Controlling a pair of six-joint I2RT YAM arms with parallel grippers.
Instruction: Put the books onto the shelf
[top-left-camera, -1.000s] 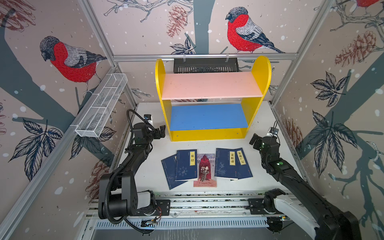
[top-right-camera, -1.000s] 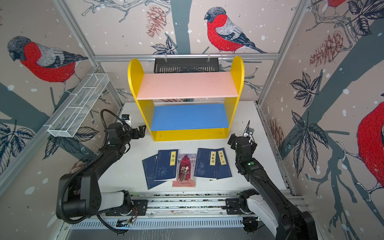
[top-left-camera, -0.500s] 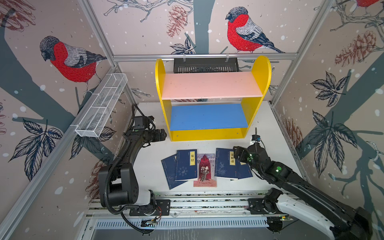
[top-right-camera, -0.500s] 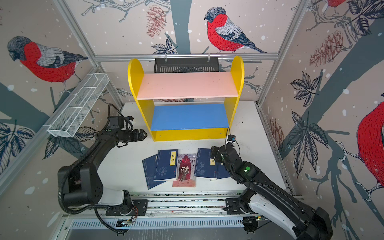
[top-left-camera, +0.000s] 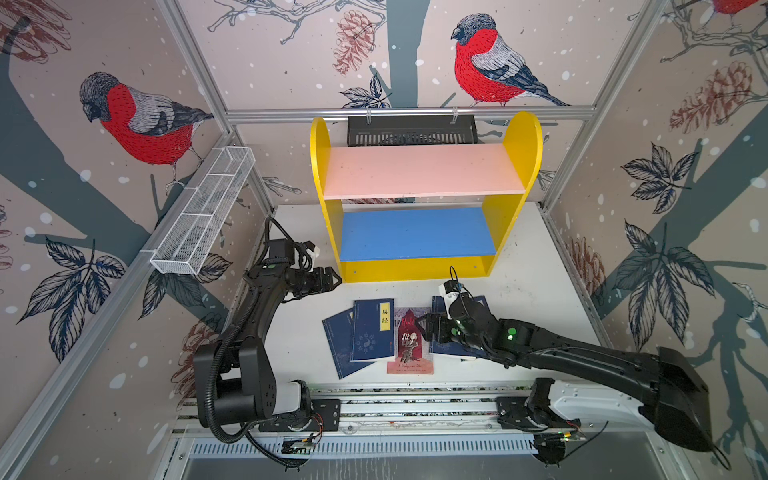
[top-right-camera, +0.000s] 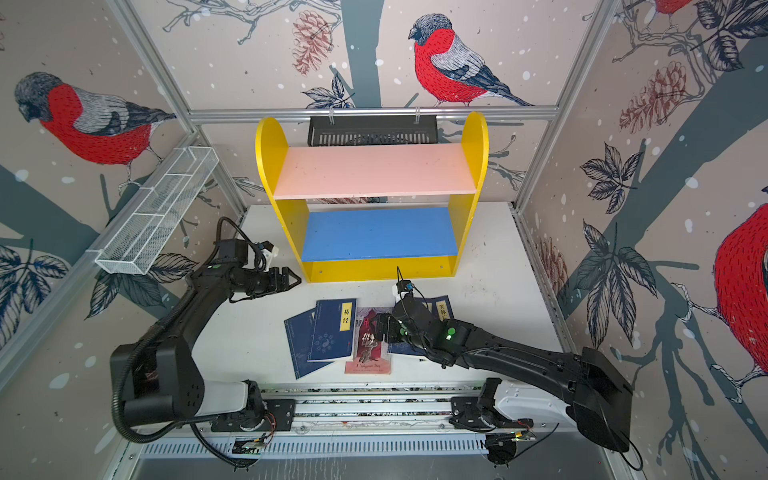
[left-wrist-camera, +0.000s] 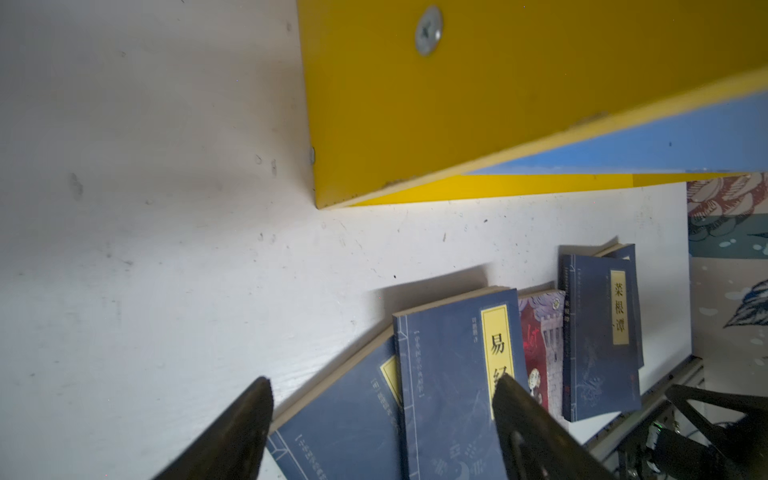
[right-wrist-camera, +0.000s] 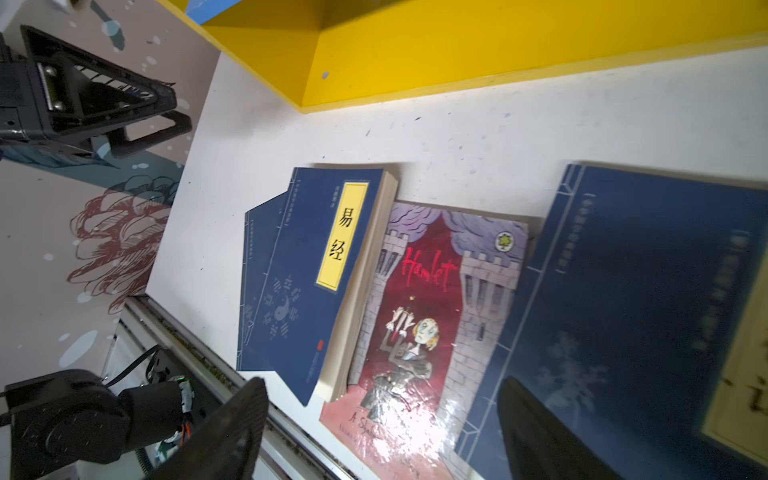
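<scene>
The books lie flat in a row on the white table in front of the shelf. At the left, a navy book with a yellow label overlaps another navy one. The red Hamlet book is in the middle, and two navy books are partly hidden under my right arm. My right gripper hovers open over the Hamlet book, holding nothing. My left gripper is open and empty beside the shelf's lower left corner, above the left books.
A white wire-mesh tray hangs on the left wall. A black slotted basket hangs on the rail behind the shelf. An aluminium rail carrying both arm bases runs along the table's front edge. Patterned walls close three sides.
My right gripper has swung left from the table's right side, across the right-hand books, to over the Hamlet book. My left gripper has moved towards the table's front edge, beside the shelf's lower left corner.
</scene>
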